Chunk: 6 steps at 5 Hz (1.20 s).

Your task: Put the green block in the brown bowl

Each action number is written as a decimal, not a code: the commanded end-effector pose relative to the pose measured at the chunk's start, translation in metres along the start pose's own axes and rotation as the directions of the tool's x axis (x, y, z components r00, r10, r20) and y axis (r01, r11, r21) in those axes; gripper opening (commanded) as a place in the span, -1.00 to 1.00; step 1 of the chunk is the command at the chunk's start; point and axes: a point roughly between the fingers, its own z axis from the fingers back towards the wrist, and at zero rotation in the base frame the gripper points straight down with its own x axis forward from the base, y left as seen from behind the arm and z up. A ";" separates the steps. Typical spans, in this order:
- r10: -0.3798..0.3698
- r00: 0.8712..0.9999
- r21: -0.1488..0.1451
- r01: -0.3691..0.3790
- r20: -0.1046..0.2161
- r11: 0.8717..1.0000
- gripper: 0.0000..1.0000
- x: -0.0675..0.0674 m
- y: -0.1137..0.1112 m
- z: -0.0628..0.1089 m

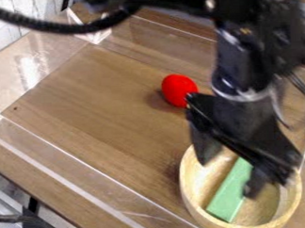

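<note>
The green block (230,194) is a light-green bar lying slanted inside the brown bowl (192,192), a round wooden bowl at the lower right of the table. My gripper (232,166) points down right over the bowl. Its dark fingers (202,142) stand spread apart on either side of the block's upper end, open and not clamping it. The arm hides the far part of the bowl and the top end of the block.
A red strawberry toy (180,88) lies on the wooden tabletop (92,99) just behind and left of the bowl. A clear plastic barrier (69,175) runs along the table's front and left edges. Black cables hang across the top of the view.
</note>
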 end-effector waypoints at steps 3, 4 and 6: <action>-0.144 0.989 -0.024 0.145 0.035 0.989 1.00 0.039 -0.008 0.022; -0.199 0.979 -0.032 0.200 0.030 0.979 1.00 0.041 -0.009 0.010; -0.257 0.966 -0.044 0.258 0.023 0.965 1.00 0.047 -0.002 -0.003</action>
